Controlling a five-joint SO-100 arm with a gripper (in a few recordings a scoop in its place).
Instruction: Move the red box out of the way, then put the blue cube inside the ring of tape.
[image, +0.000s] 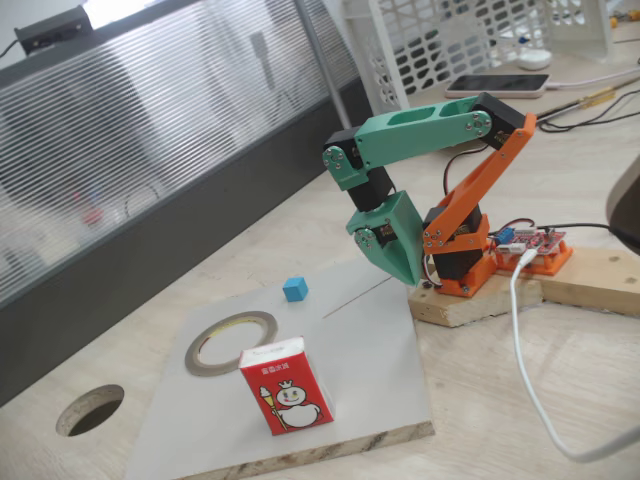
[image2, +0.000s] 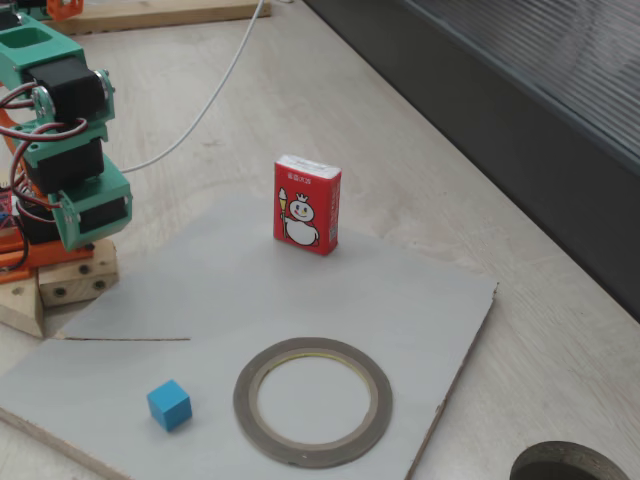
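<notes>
a pale wooden worktop (image: 520, 400) carries a grey board (image2: 300, 300). our green fingers (image: 400, 262) hang folded near the arm's base; they're fully shut. outward lie one tiny blue cube (image: 294, 289), one greyish tape ring (image: 231, 341), then one upright red carton (image: 286, 385), farthest away.

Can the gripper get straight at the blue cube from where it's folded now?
Probably yes: the blue cube sits alone on bare board, apart from the ring of tape and red box.
</notes>
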